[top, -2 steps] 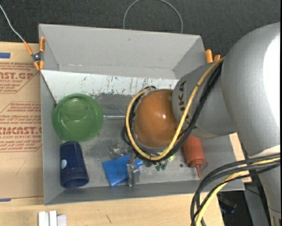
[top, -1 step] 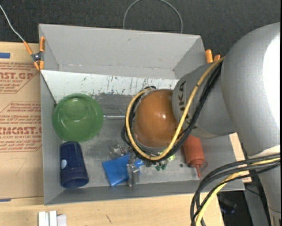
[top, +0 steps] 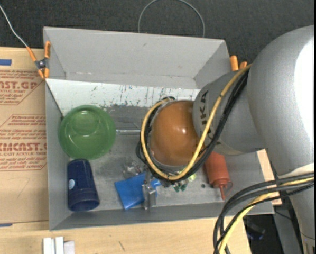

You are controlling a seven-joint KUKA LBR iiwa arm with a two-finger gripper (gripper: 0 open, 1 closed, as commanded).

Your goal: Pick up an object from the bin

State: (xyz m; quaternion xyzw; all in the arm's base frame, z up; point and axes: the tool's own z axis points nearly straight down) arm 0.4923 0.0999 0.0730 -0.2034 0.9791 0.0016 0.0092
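We logged a grey metal bin (top: 131,57), its floor scuffed along the back. On the floor lay a green bowl (top: 87,132) at left, a dark blue cup (top: 82,184) on its side in the near-left corner, a flat blue piece (top: 127,193) at front middle, and an orange-red bottle-shaped thing (top: 217,169) at right. Bowl and cup sat close; touching or not, we couldn't tell.

Among the loose items in a grey metal bin (top: 131,62): one green bowl (top: 87,132), one dark blue cup (top: 82,185), one bright blue flat block (top: 129,192) and one red-orange bottle-shaped piece (top: 217,169).
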